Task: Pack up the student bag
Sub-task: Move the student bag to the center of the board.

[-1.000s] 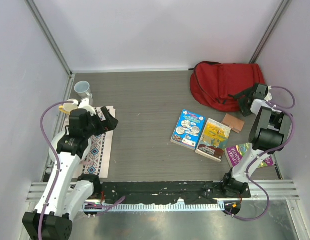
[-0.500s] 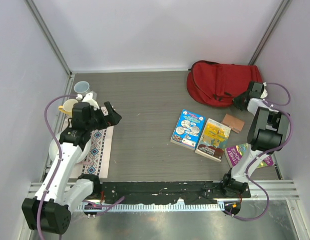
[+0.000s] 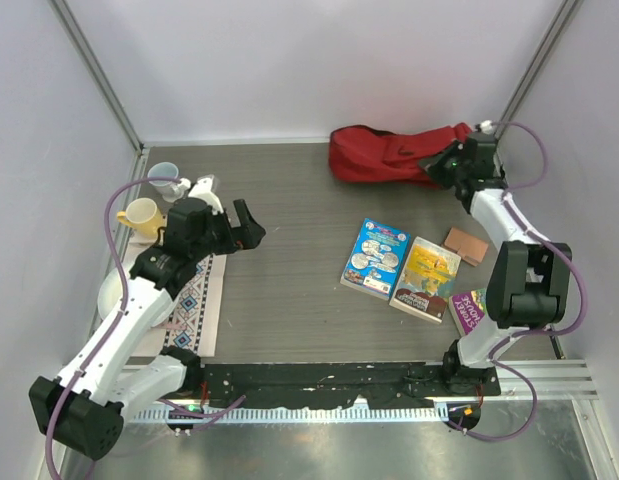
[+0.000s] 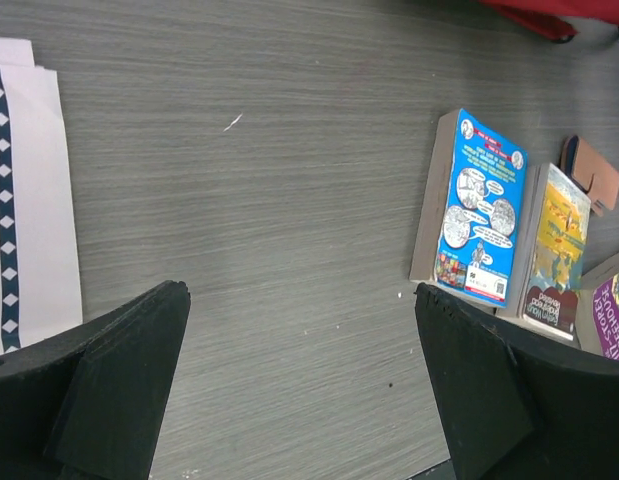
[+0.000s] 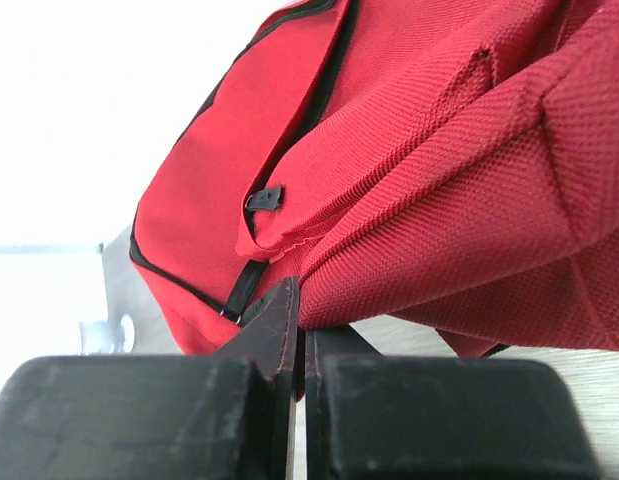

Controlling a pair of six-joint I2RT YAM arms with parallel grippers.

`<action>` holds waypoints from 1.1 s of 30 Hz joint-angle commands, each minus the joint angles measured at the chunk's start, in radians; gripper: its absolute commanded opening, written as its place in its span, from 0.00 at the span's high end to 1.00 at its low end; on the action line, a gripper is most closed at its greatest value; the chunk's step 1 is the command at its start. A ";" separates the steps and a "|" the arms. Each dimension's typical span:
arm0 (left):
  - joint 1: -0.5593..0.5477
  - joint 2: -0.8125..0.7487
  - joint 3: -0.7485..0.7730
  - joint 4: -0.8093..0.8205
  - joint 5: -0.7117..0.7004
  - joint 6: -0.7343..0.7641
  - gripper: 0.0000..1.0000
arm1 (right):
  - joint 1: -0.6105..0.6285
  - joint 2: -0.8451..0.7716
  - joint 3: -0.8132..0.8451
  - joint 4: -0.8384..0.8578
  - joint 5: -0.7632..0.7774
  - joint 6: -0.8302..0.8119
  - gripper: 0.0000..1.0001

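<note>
Student bag [image 3: 384, 160], the large soft red fabric backpack with black trim, was your job. Toward the near right corner lay the blue paperback [image 3: 374, 258] and the yellow paperback [image 3: 425, 278], unpacked. Your left gripper [image 3: 247, 228] hung over the left half, fingers wide apart. At the far right corner your right gripper [image 5: 299, 322] was pinched on a thin fold of the bag, which lay along the far edge. You needed a slow, steady pull, as that pinch could slip.

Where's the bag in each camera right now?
Top external: bag at the far edge, right of centre.
Left wrist: red sliver at the top right edge.
Right wrist: across the middle and upper right, pinched by the right gripper.
Shared landmark: blue book, top and left wrist only.
</note>
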 commanded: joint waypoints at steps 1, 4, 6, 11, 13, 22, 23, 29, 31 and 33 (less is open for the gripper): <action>-0.039 0.016 0.107 0.039 -0.040 -0.023 0.01 | 0.162 -0.113 -0.046 0.016 -0.107 -0.001 0.99; -0.068 0.031 0.152 0.039 -0.043 -0.022 0.01 | 0.239 -0.167 -0.186 0.072 -0.084 0.013 0.99; -0.088 0.051 0.170 0.035 -0.040 -0.020 0.00 | 0.261 -0.190 -0.287 0.096 -0.084 0.018 0.99; -0.140 0.095 0.186 0.060 -0.040 -0.028 0.00 | 0.267 -0.250 -0.436 0.132 -0.108 0.018 0.99; -0.165 0.137 0.193 0.074 -0.041 -0.030 0.00 | 0.268 -0.253 -0.476 0.128 -0.108 0.007 0.99; -0.381 0.388 0.250 0.165 -0.052 -0.075 0.02 | 0.265 -0.238 -0.545 0.168 -0.120 0.016 0.99; -0.407 0.411 0.255 0.173 -0.051 -0.085 0.02 | 0.267 -0.241 -0.553 0.176 -0.120 0.024 0.99; -0.461 0.595 0.330 0.156 -0.049 -0.200 0.20 | 0.270 -0.268 -0.577 0.182 -0.116 0.028 0.99; -0.479 0.621 0.331 0.179 -0.050 -0.233 0.24 | 0.270 -0.288 -0.583 0.179 -0.107 0.031 0.99; -0.493 0.652 0.337 0.189 -0.078 -0.266 0.25 | 0.273 -0.305 -0.594 0.174 -0.100 0.031 0.99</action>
